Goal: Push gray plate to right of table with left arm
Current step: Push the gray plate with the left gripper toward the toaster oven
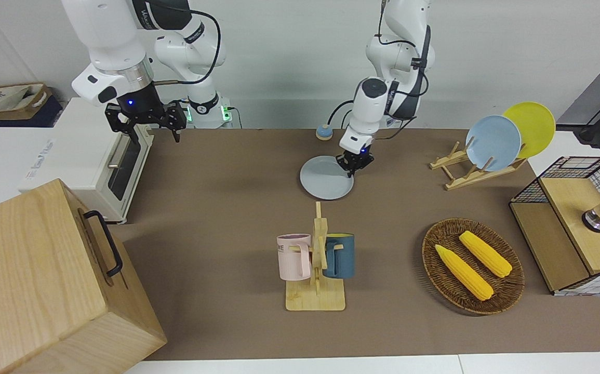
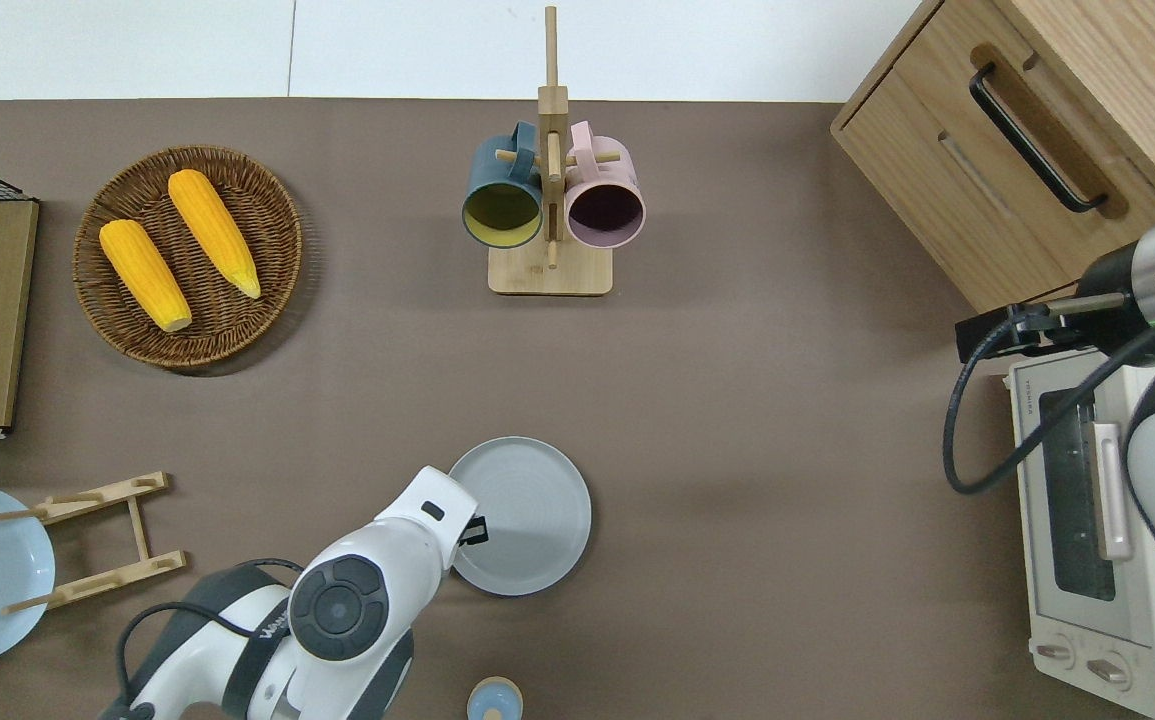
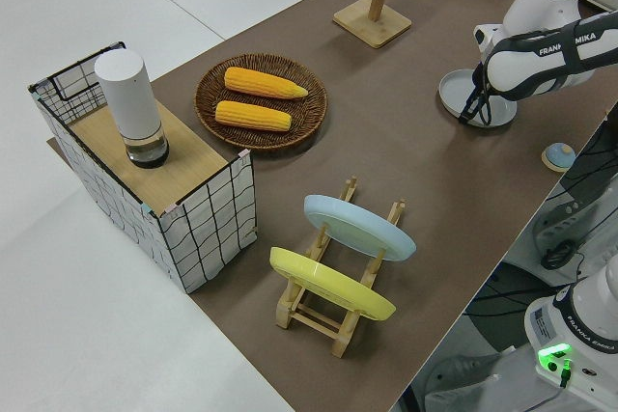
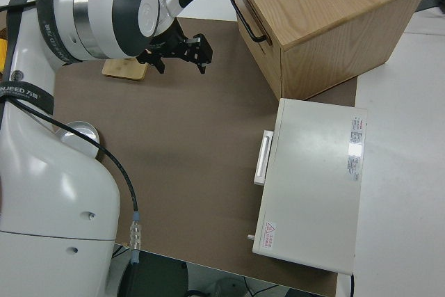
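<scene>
While its black two-fingered left hand presses the round pale gray plate's rim, fingers seemingly closed, plate flat on brown matte counter mid-width, near the robots, white left arm lettered "FRANKA EMIKA", right arm parked.

Left hand fingers' spread on gray plate rim too small to tell.
</scene>
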Robot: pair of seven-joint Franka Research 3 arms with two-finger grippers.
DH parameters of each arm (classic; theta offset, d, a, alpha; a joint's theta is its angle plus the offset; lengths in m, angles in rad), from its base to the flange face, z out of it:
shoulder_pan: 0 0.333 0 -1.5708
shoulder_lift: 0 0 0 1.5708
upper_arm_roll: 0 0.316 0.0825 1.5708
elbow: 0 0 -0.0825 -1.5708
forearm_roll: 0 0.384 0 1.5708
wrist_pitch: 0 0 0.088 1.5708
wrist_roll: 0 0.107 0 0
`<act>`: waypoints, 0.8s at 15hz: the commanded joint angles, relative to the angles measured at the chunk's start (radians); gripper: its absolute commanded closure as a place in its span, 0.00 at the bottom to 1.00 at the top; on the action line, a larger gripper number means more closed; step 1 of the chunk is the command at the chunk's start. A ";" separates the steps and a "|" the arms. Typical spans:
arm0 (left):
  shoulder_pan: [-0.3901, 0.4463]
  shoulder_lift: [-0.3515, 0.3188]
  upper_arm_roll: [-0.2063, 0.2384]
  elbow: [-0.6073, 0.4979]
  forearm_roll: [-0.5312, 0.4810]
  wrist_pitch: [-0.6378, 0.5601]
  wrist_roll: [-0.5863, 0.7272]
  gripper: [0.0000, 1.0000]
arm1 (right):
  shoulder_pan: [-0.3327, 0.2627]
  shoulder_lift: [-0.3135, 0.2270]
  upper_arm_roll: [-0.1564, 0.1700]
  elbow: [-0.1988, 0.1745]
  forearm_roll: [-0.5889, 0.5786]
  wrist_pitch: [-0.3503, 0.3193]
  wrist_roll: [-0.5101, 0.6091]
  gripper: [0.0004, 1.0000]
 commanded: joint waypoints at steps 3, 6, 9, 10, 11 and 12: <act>-0.018 0.114 -0.130 0.107 0.012 0.011 -0.218 1.00 | -0.001 -0.006 0.000 0.001 0.007 -0.010 0.003 0.02; -0.076 0.180 -0.152 0.222 0.019 -0.046 -0.316 1.00 | -0.001 -0.006 0.000 0.001 0.007 -0.010 0.005 0.02; -0.124 0.242 -0.159 0.338 0.085 -0.111 -0.436 1.00 | -0.001 -0.006 0.000 0.001 0.007 -0.010 0.003 0.02; -0.136 0.243 -0.160 0.347 0.085 -0.115 -0.444 1.00 | -0.001 -0.006 0.000 0.001 0.007 -0.010 0.003 0.02; -0.147 0.250 -0.160 0.358 0.085 -0.118 -0.444 1.00 | -0.001 -0.006 0.000 0.003 0.007 -0.010 0.003 0.02; -0.151 0.257 -0.160 0.374 0.085 -0.118 -0.453 1.00 | -0.001 -0.006 0.000 0.001 0.007 -0.010 0.003 0.02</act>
